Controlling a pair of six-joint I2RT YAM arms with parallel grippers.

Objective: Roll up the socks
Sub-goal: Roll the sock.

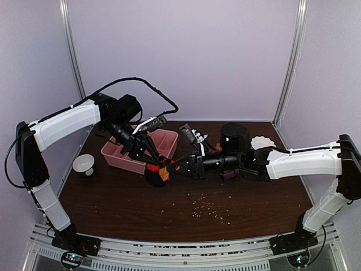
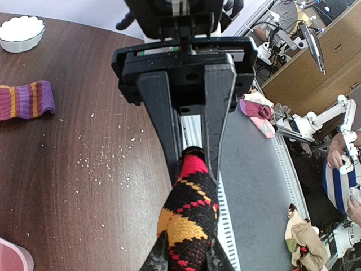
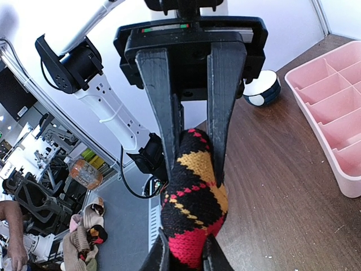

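We begin with the dark brown wooden table [image 1: 113,197], which bears everything else. The largest container on it is the pink plastic tray [image 1: 125,162], set left of the middle and towards the far side. Thin pink walls split it into rectangular compartments. Those caught by the right wrist view show smooth pink floors, and we cannot tell what lies under the white and black left arm [image 1: 65,124], which reaches across the tray.

At the far right stands a white bowl with a scalloped rim [image 1: 261,142]. Its inside also looks white, and we cannot tell whether it holds anything. A small round bowl, white inside and dark outside [image 1: 84,164], sits just left of the tray, and we see only white within it.

Next come the socks. The black, red and orange diamond-patterned sock of knitted fabric [image 2: 189,217] is at the middle of the table, just near of the tray's near corner. The left gripper [image 2: 194,162] is clamped on one end and the right gripper [image 3: 193,164] is clamped on the other, each with both fingers pressed against the fabric. The purple, orange and dark red striped sock of soft fabric [image 2: 25,100] lies flat on the table right of the middle, beneath the right arm [image 1: 299,161].

Pale crumbs [image 1: 208,208] are scattered on the near side.

A thin strip with green and red marks [image 2: 159,52] crosses each gripper's body, too small for us to read.
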